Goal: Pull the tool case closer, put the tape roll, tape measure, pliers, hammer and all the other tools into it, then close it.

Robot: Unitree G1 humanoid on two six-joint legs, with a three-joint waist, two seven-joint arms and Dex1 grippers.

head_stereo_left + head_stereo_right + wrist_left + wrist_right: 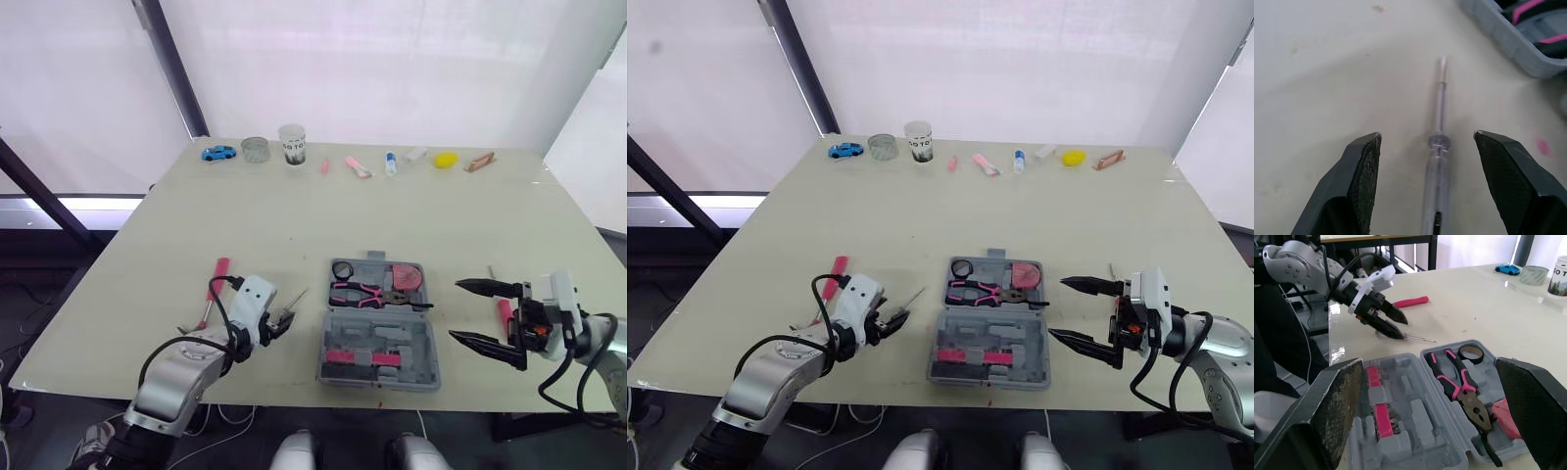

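Closest to you, the left gripper [284, 321] is low over the table, its fingers [1365, 166] spread on either side of the clear-handled screwdriver [1439, 147], not touching it as far as I can see. The right gripper [455, 310] hangs wide open and empty just right of the tool case [380, 338], with a pink-handled tool [504, 313] lying right behind it. I can't tell what that one is.

The case sits open, near the front edge between your arms. The pliers [358, 292], the tape roll [342, 269] and what looks like the pink tape measure [407, 279] are already in the far half. The hammer [217, 277] lies on the table to the left, outside the case.

What I'd worry about:
- That screwdriver is thin, round and slick, so an off-centre squeeze will probably roll it or squirt it out.
- You're so low that the fingertips could scrape the tabletop as they close.
- Swinging it over, the tip could catch the case wall and shove the whole case.

The table [392, 215] is pale cream with a few small marks. Along the far edge there's a blue toy car [219, 152], a paper cup [292, 144] and a yellow thing [446, 160]. Behind that are white curtains and a dark slanted beam [171, 64].
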